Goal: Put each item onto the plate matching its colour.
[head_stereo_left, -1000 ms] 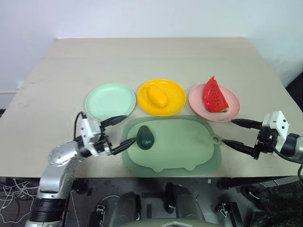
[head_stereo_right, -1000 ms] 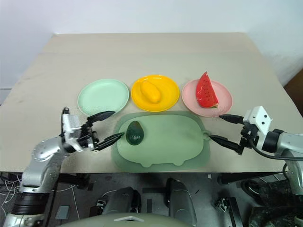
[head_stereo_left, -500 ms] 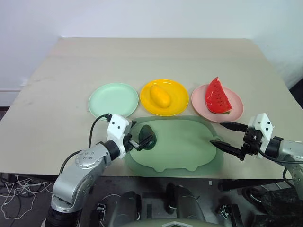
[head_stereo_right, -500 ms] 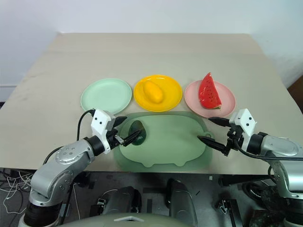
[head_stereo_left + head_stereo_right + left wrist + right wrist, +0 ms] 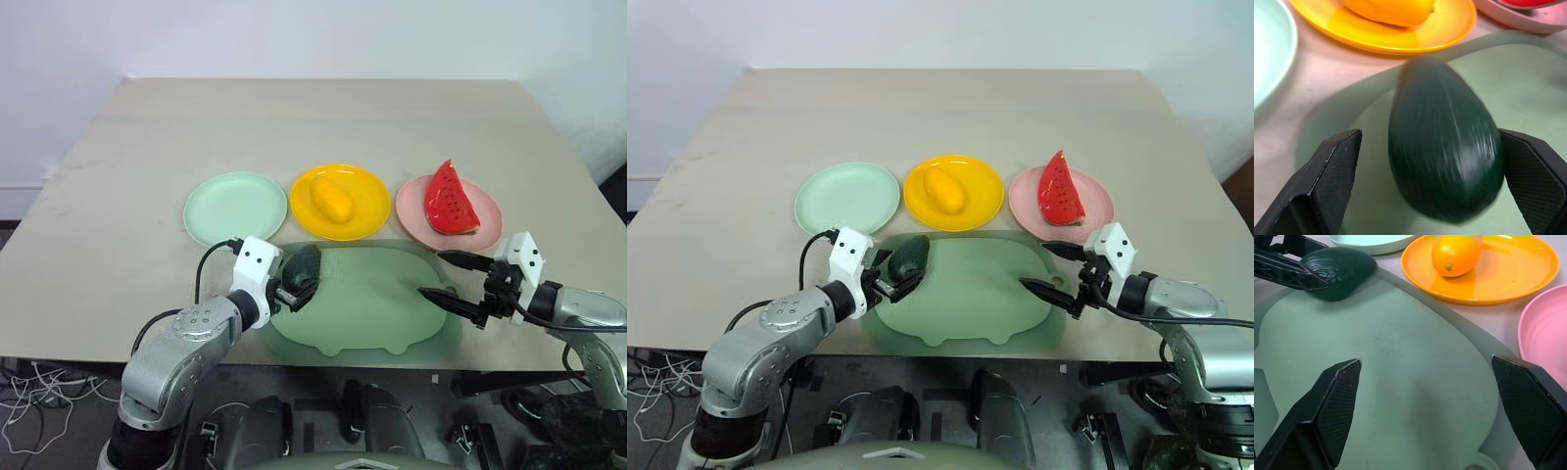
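The left gripper [image 5: 1427, 161] reaches in low over the far left part of the dull green mat [image 5: 382, 313], its forearm bent across from the table's front edge and pointing forward and toward the right. Its two black fingers [image 5: 1334, 181] stand wide, one on each side of the dark green avocado [image 5: 1442, 152], which lies on the mat between them; one pad looks to be against the avocado's flank while a gap shows at the other, so a firm grip cannot be told. The avocado's outline is smeared in the left wrist view.

The right gripper [image 5: 453, 281] hangs over the mat's right edge, arm stretched in from the right and aimed left, jaws spread wide with nothing between them but bare mat.

Beyond the left gripper's fingertips sits the mint green plate [image 5: 235, 208], bare. Ahead of both grippers, between them, the yellow plate [image 5: 364, 215] carries the yellow mango [image 5: 331, 199]. Just past the right gripper the pink plate [image 5: 411, 206] holds the red watermelon wedge [image 5: 449, 201] standing on edge; in the right wrist view that plate is cut off at the frame's side
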Robot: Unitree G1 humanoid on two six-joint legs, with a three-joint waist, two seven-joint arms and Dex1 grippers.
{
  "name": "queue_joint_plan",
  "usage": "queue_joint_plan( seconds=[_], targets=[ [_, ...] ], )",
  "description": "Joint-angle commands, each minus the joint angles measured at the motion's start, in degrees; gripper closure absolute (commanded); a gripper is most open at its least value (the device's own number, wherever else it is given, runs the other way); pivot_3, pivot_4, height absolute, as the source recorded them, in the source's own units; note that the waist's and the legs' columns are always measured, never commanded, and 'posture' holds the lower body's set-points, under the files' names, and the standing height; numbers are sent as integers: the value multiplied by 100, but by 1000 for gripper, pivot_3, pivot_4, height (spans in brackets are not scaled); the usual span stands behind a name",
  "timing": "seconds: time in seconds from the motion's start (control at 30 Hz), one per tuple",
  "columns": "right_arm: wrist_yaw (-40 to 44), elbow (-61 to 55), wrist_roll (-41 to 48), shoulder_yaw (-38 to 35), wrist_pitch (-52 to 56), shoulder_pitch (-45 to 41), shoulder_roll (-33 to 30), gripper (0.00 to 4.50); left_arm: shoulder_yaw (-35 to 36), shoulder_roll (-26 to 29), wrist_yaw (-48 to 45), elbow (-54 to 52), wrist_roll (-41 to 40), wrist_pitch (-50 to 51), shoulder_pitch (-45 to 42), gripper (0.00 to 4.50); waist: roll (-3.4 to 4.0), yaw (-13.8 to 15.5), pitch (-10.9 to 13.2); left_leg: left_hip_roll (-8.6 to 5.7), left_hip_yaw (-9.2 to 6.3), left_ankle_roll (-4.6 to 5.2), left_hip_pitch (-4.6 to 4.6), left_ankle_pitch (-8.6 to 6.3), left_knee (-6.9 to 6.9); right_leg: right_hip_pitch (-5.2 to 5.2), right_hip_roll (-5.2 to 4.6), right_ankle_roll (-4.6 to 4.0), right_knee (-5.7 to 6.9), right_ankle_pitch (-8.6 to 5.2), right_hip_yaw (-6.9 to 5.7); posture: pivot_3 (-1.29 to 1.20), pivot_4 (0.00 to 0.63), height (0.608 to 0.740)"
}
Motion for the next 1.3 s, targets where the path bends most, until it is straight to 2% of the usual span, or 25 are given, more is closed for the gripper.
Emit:
queue_joint_plan(
  seconds=[0.03,0.1,0.23,0.27,0.53,0.7,0.87,0.97,1.13,1.3],
  targets=[
    [-104,-159,57,-39,-86,-109,74,43,-125,-20,-123,296,231,-558,-55,0,0,-1,0,0,1,0,0,0,0,0,0,0,0,0,0,0,150,733],
    [-155,-147,32,-12,-108,-136,105,43,-174,-32,-138,528,360,-762,-121,0,0,-1,0,0,1,0,0,0,1,0,0,-1,0,0,0,0,150,733],
    [-244,-192,45,24,-98,-155,193,0,-219,-65,-337,892,495,-1266,-181,759,0,-3,0,1,0,0,-1,0,0,-1,0,0,0,0,-1,0,150,733],
    [-259,-201,33,36,-119,-146,213,0,-228,-49,-419,954,510,-1377,-185,1105,0,-3,0,1,1,0,-1,0,0,-1,0,0,0,0,-1,0,150,733],
    [-400,-179,7,138,-192,-184,329,0,-261,113,-1010,1169,575,-1864,-329,1105,0,-4,0,1,1,1,-1,0,1,-2,-1,0,0,0,-1,0,150,733],
    [-469,-217,27,159,-206,-144,387,0,-62,545,-1666,799,217,-1812,-234,1105,1,-7,0,2,2,0,-3,0,1,-5,-1,0,1,0,-2,0,150,733],
    [-526,-212,29,189,-200,-156,438,0,247,792,-1643,526,-124,-1153,-360,59,1,-1,0,3,1,0,-1,0,1,-4,-1,0,2,0,-1,0,150,733],
    [-557,-247,30,202,-186,-142,462,0,228,786,-1515,368,-176,-852,-522,59,1,1,0,1,1,0,-2,0,2,-3,-4,2,2,1,-1,0,150,733],
    [-618,-302,56,229,-144,-135,475,0,99,751,-1427,318,4,-996,-917,59,0,-3,0,-1,1,0,-2,0,1,-2,-3,1,2,1,-1,0,150,733],
    [-655,-322,77,253,-97,-148,458,0,202,879,-1805,618,-102,-1247,-1435,59,0,-3,0,-1,2,-1,-1,1,2,-2,-2,1,3,2,-1,0,150,733]
  ],
)
